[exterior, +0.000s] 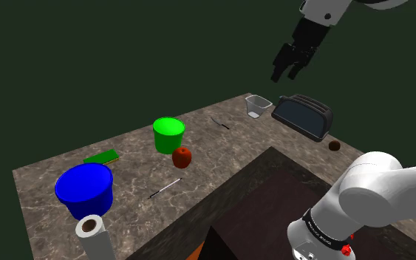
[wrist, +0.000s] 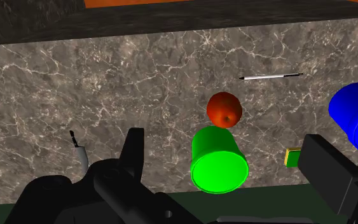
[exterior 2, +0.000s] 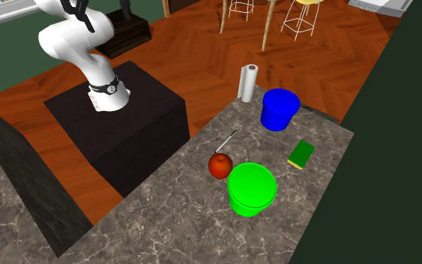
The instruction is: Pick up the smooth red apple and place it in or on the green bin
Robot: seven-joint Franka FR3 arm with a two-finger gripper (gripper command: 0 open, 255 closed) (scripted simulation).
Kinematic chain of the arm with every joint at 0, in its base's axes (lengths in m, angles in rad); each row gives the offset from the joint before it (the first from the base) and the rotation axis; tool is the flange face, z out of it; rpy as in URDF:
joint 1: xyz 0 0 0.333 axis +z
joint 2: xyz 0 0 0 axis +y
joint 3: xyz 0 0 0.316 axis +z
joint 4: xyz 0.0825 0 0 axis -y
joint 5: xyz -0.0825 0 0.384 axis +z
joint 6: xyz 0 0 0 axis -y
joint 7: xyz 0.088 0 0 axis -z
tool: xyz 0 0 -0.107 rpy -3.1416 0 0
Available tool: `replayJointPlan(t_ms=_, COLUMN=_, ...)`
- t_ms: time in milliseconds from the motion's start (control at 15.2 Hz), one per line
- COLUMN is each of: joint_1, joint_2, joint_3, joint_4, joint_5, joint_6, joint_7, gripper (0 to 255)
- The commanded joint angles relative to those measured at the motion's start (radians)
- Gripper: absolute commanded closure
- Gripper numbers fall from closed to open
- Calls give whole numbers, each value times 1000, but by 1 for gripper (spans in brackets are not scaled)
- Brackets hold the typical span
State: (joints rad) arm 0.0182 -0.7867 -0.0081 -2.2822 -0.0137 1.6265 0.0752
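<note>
The smooth round red apple [exterior: 182, 156] is seen resting on the grey marbled countertop [exterior: 221, 144], just beside the bright green cylindrical bin [exterior: 168, 140], which stands upright and open-topped. The all-black two-finger gripper [exterior: 286, 72] is held high up, pointed towards the apple and the bin. Its jaws are released (nothing is clasped between them). A thin silver pen [exterior: 165, 187] is laid near the apple, towards a blue round bucket [exterior: 86, 190]

One red apple [exterior: 182, 156], one green bin [exterior: 168, 135], one blue tub [exterior: 86, 190], one toaster [exterior: 302, 116], one paper roll [exterior: 91, 230]
</note>
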Motion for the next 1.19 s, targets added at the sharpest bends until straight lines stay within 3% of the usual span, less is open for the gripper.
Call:
replayJointPlan(t_ms=0, joint_1=0, joint_2=0, joint_3=0, joint_4=0, joint_5=0, joint_6=0, joint_7=0, gripper=0)
replayJointPlan(t_ms=594, joint_1=25, joint_2=168, joint_3=66, joint_4=-137, joint_5=-11, joint_6=302, joint_7=29, gripper=0)
replayJointPlan(t_ms=1122, joint_1=32, joint_2=405, joint_3=127, joint_4=-168, joint_5=-53, joint_6=563, joint_7=77, gripper=0)
